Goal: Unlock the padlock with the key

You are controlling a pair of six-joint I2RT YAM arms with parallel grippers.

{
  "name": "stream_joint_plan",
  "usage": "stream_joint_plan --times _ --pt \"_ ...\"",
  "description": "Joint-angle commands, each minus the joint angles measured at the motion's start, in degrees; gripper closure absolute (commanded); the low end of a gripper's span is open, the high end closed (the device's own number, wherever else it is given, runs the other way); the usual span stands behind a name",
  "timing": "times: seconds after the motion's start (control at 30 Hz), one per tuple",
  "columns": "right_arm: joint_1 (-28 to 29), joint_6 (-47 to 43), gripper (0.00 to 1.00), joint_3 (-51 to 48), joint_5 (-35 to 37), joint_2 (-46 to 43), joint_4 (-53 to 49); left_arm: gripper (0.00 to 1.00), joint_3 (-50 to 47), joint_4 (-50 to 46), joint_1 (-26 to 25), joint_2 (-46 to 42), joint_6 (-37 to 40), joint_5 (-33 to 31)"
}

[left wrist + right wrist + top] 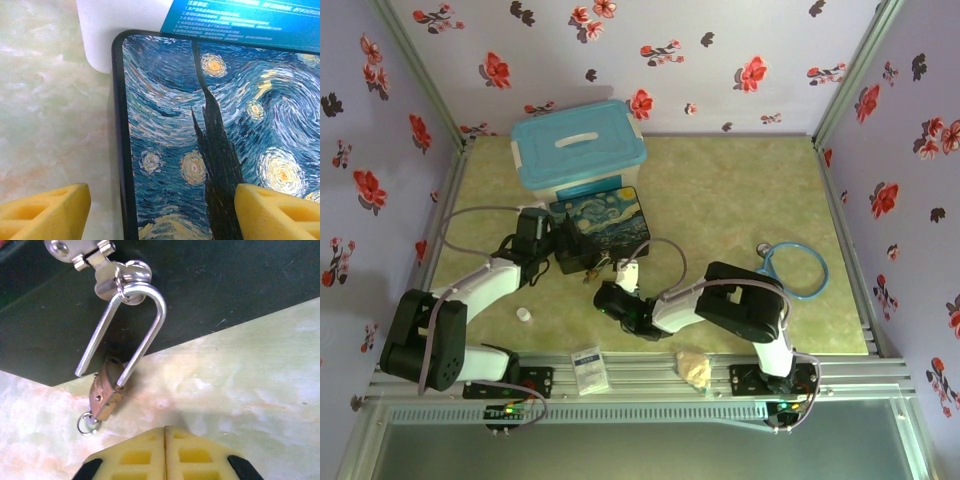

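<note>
So the right gripper [165, 437] was fully closed, its 2 yellow pads pressed flat against each other with nothing between them, pointing down at the table [235, 385]. The padlock [106, 387] sat just ahead of those fingertips and a bit to the left, not touching them. Its shackle [98, 335] was open: 1 leg was free of the brass body and the other was seated in it. The loop hung through the silver clasp [107, 272] on the dark side of the box [225, 285], further ahead of the gripper. The body sat tilted at the foot of the box, with a small ring [87, 423] at its near end. Over on the other side, the left gripper [162, 200] was wide open and holding nothing. It had 1 finger over bare table and the other over the painted lid, so the box's edge ran between them.
</note>
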Motion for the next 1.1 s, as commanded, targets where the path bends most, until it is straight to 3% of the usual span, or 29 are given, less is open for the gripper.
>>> stream_joint_plan --times 0.0,0.03,0.07,0.23,0.33,0.63,0.73,0.9,0.97,1.07 --pt "-0.39 -3.46 0.72 1.05 0.64 -2.59 -6.50 0.24 0.02 0.02 0.58 0.12 1.84 -1.01" --pt "-0.39 -4.50 0.58 2.13 0.47 -2.65 -7.80 0.24 0.29 -0.40 0.59 -0.04 1.89 -0.94" --pt "-0.30 -5.42 0.55 3.51 0.26 -2.44 -8.93 0.23 0.41 -0.50 0.57 -0.18 1.83 -0.86" --pt "1.31 -9.29 0.48 14.80 4.95 2.36 -20.08 0.22 0.56 -0.55 0.67 -0.71 1.82 -0.45" --pt "0.66 -5.57 0.48 21.67 6.73 6.84 -30.02 0.22 1.01 -1.24 0.68 -0.50 2.17 0.30" --pt "0.00 -0.18 0.49 23.96 9.65 10.10 -36.65 0.22 -0.07 -0.69 0.68 -1.27 2.01 0.69" --pt "-0.79 1.25 0.51 21.13 8.56 10.08 -32.69 0.22 -0.28 -0.31 0.69 -1.05 1.72 0.68" --pt "-2.30 -0.58 0.53 8.57 4.83 6.68 -9.92 0.22 -0.58 0.07 0.68 -0.55 1.85 0.67" --pt "-2.13 -3.79 0.71 4.73 4.47 4.78 -2.44 0.23 -0.58 -0.02 0.63 -0.42 2.04 0.69" --pt "-2.02 -2.59 0.80 3.55 7.25 1.49 -7.74 0.24 -0.44 0.06 0.76 0.46 2.48 0.66"
